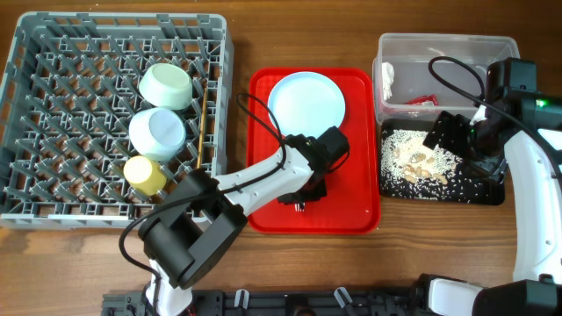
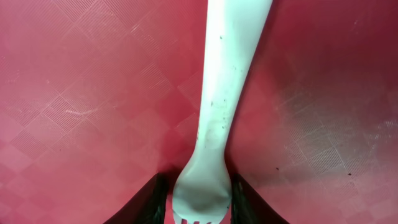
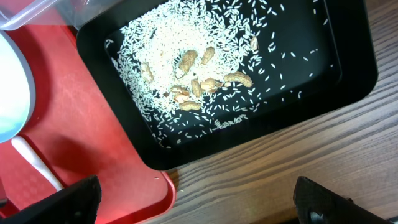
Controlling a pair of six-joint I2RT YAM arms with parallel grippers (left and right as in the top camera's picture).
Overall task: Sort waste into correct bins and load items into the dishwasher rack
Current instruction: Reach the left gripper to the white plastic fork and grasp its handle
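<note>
A white plastic fork (image 2: 230,93) lies on the red serving tray (image 1: 351,202). My left gripper (image 2: 200,205) (image 1: 303,197) is low over the tray, its jaws closing around the fork's head. The pale blue plate (image 1: 306,101) rests at the tray's far end. Two pale bowls (image 1: 166,85) (image 1: 158,132), a yellow cup (image 1: 145,174) and a chopstick (image 1: 203,123) sit in the grey dishwasher rack (image 1: 53,175). My right gripper (image 3: 196,202) (image 1: 452,132) stands open and holds nothing, above the black tray (image 3: 354,74) of rice and beige scraps (image 3: 199,84).
The clear tub (image 1: 443,48) behind the black tray holds a red sachet (image 1: 423,100) and white paper (image 1: 387,79). The left arm reaches across the red tray's front half. Bare wooden table (image 3: 298,155) shows in front of the black tray.
</note>
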